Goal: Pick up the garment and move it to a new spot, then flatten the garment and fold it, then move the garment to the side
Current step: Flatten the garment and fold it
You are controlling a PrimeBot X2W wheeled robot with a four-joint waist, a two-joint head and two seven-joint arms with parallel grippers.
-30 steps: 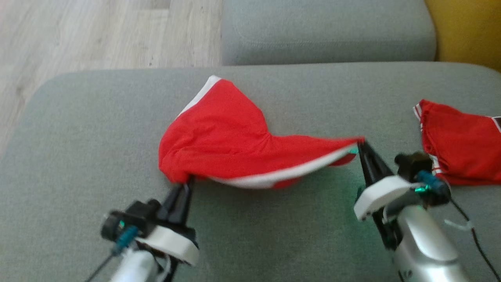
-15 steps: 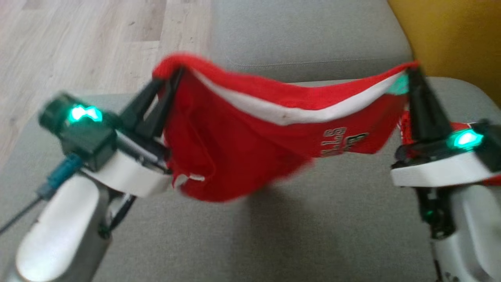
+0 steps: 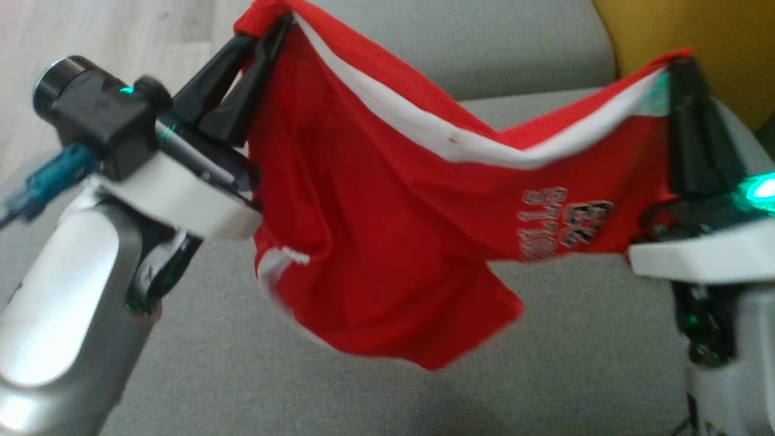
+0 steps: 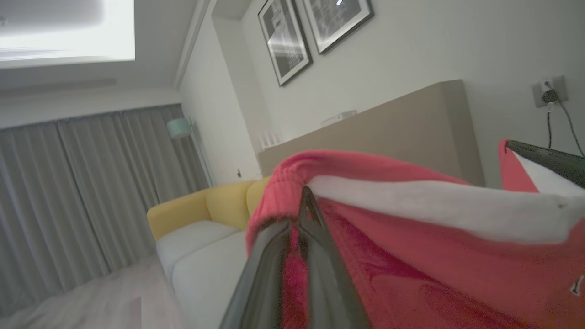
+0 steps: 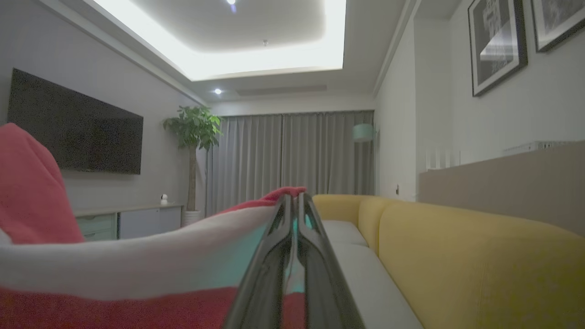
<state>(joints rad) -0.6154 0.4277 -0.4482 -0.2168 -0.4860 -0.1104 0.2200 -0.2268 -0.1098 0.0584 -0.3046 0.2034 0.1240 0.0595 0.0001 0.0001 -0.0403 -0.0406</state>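
red white-banded cloth garment [image 3: 375, 212] hangs above grey cushion [image 3: 575, 363]. left gripper [image 3: 275, 33], right gripper [image 3: 681, 72] pinch opposite band ends, equally near.

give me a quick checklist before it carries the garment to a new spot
1. left gripper shut on a garment corner: ok
2. right gripper shut on the other corner: ok
3. white band taut between the grippers: not ok, it sags in the middle
4. lowest hem clear of the cushion: cannot tell
5. cushion under the garment free of other things: cannot tell, hidden
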